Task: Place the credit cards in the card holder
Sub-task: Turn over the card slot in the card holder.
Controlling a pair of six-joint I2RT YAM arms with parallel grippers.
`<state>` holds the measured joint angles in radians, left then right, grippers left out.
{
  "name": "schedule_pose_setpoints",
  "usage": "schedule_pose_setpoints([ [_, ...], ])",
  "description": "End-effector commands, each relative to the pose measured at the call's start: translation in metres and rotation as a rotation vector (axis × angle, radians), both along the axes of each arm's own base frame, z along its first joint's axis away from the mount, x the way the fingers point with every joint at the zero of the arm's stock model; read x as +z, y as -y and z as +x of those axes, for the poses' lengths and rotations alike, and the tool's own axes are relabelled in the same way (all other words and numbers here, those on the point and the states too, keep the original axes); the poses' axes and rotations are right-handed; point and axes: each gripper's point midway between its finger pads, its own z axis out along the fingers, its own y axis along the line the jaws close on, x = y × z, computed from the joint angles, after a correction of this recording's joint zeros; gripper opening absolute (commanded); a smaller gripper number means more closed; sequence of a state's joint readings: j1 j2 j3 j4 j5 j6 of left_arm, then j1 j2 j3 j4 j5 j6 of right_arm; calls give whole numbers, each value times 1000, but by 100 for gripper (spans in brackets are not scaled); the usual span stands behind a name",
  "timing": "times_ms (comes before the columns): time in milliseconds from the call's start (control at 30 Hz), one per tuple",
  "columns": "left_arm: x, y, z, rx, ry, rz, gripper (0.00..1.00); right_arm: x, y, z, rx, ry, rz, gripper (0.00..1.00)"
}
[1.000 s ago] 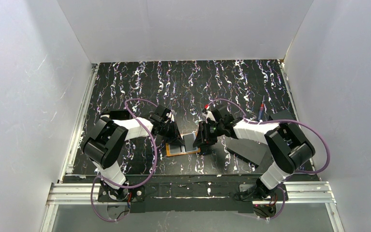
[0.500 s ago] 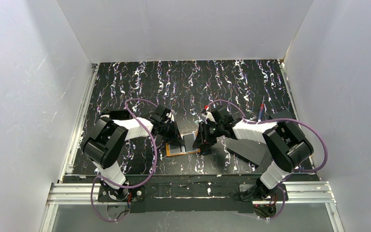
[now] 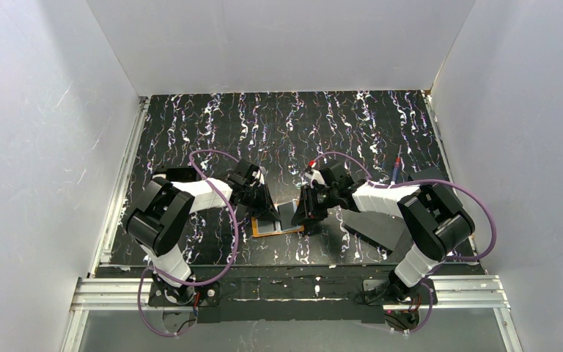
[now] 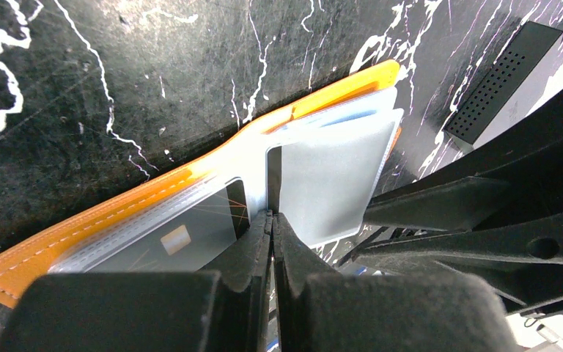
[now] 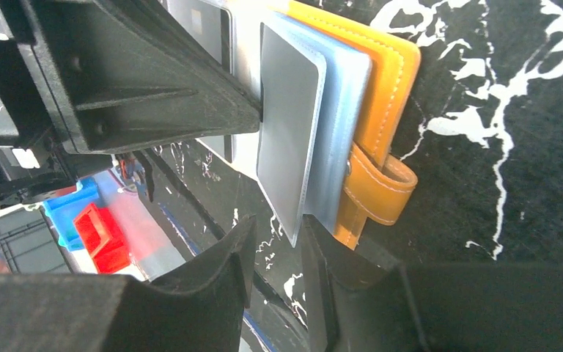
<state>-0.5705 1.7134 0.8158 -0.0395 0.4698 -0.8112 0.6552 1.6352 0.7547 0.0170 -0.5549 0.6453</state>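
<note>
White walls (image 3: 278,44) enclose a black, white-veined counter (image 3: 212,125), and the card holder (image 3: 275,227) is laid open near its front edge, between the two hands. The left hand (image 4: 271,224) is pressed together with nothing between its fingers. Its tips are set on the fold between the sleeves, so the holder is judged to be pinned flat. The right hand (image 5: 275,249) is held with its fingers somewhat apart, just under the lower corner of a grey leaf (image 5: 289,125) that stands up from the pale sleeves. Nothing is seen to be clamped, and whether that leaf is a card or a sleeve cannot be told.

For the step to be done well, pressure is best applied on the fold and not on a sleeve mouth. The leaf should be taken by its free edge only, centred between the fingers, and guided parallel to the sleeves so that the soft plastic is not buckled. The snap tab (image 5: 377,194) should be avoided.

A dark card (image 4: 190,235) with a gold chip is seen lodged in one sleeve. No brand, label or writing can be read.
</note>
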Motion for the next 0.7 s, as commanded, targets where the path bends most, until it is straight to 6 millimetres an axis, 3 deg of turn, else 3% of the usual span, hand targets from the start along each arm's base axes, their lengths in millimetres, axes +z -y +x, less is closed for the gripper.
schedule_pose_setpoints([
  [0, -16, -12, -15, -11, -43, 66, 0, 28, -15, 4, 23, 47, 98, 36],
  [133, -10, -10, -14, -8, -35, 53, 0, 31, -21, 3, 17, 22, 140, 31],
  [267, 0, -10, -14, -8, -22, 43, 0, 33, -24, 6, 11, 27, 154, 33],
  [467, 37, -8, -9, -5, 38, 10, 14, 34, -28, 7, 31, 37, 167, 40],
  [667, 64, -16, -14, -1, 75, 17, 18, 42, -41, 9, 67, 62, 190, 40],
])
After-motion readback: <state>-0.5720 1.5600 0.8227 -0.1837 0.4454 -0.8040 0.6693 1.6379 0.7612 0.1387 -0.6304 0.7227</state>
